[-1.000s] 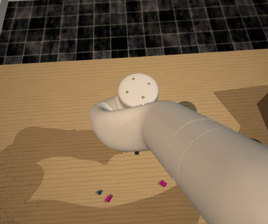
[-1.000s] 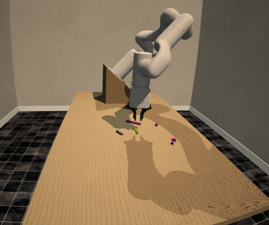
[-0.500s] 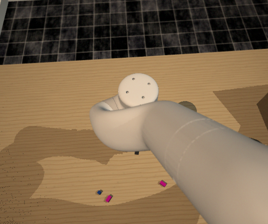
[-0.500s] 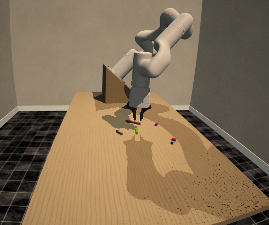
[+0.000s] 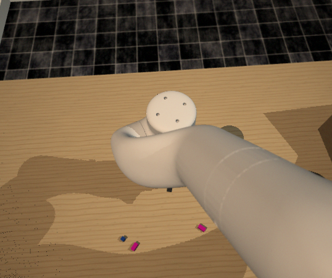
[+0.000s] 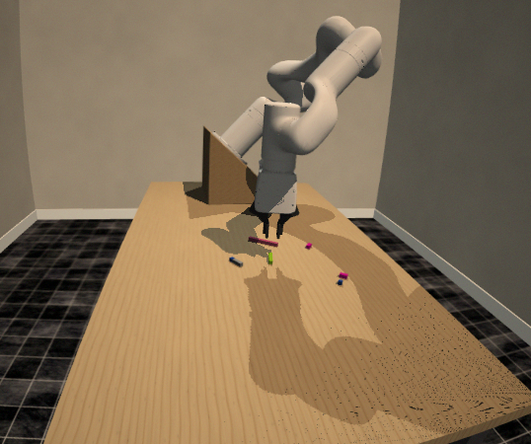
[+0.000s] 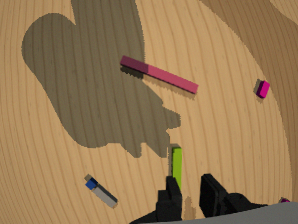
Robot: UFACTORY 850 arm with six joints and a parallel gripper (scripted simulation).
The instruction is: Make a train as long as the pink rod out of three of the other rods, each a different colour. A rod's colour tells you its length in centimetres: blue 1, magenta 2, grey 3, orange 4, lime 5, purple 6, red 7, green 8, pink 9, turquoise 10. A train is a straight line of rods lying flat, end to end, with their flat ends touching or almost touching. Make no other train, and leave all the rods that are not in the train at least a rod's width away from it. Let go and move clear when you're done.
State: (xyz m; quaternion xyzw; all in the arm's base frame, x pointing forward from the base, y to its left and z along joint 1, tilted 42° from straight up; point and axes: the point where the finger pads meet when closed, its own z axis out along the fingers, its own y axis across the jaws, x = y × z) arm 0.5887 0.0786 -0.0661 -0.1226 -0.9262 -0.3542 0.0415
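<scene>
A long pink rod (image 6: 264,242) (image 7: 172,79) lies flat. A lime rod (image 6: 270,258) (image 7: 177,162) lies at an angle to it, apart from it. A grey rod (image 6: 237,262) (image 7: 105,196) and a blue rod (image 6: 231,259) (image 7: 91,183) lie in line, end to end, seemingly touching. One magenta rod (image 5: 202,227) (image 6: 309,246) (image 7: 263,89) lies alone. Another magenta rod (image 5: 134,246) (image 6: 343,275) lies close to a second blue rod (image 5: 123,238) (image 6: 340,282). My gripper (image 6: 272,236) (image 7: 187,191) is partly open and empty above the table; its left finger hides the lime rod's near end in the wrist view.
The arm (image 5: 203,154) (image 6: 315,118) covers much of the top view, hiding the pink, lime and grey rods there. A brown wedge-shaped base (image 6: 231,178) stands at the back of the wooden table (image 5: 73,102) (image 6: 157,321). Arm shadows cross the table.
</scene>
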